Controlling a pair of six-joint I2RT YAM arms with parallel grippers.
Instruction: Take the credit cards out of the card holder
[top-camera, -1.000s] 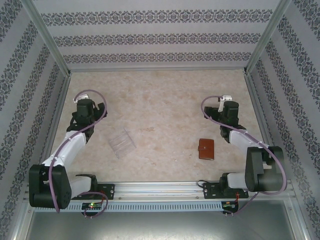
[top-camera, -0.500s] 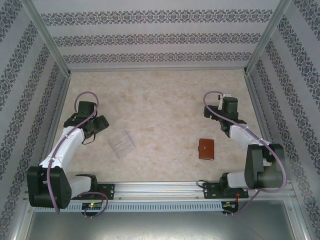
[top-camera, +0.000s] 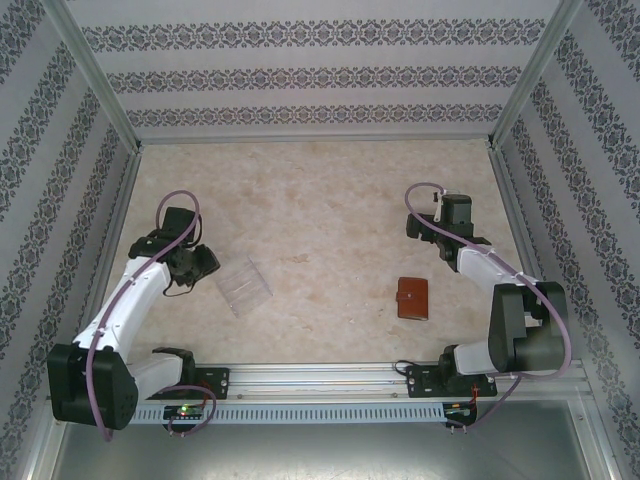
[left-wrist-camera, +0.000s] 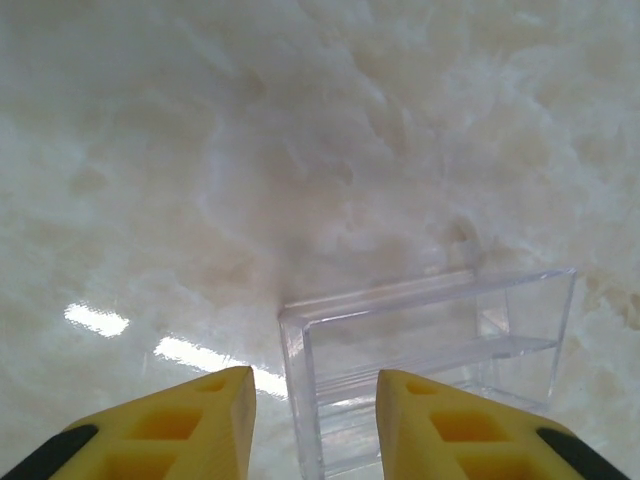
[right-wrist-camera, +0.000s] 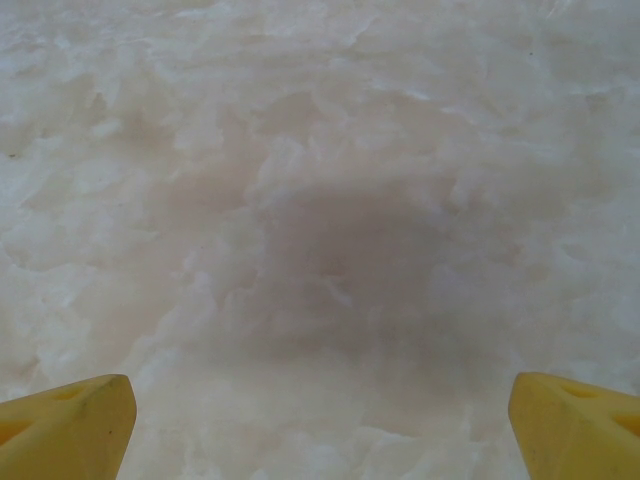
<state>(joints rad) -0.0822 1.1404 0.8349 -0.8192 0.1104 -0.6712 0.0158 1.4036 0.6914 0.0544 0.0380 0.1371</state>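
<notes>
While card holder (top-camera: 412, 298) lies shut, left hand (left-wrist-camera: 313, 390) half-open near tray (left-wrist-camera: 440, 340), right hand (right-wrist-camera: 320, 400) wide, both empty.

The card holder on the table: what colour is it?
The card holder is reddish-brown, clearest in the top external view.

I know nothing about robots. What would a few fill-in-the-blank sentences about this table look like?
1. The brown wallet lies ___ on the table.
2. The clear tray sits on the ___ arm's side.
3. The fingers of the right tool are coloured ___.
Missing words: closed; left; yellow.
</notes>
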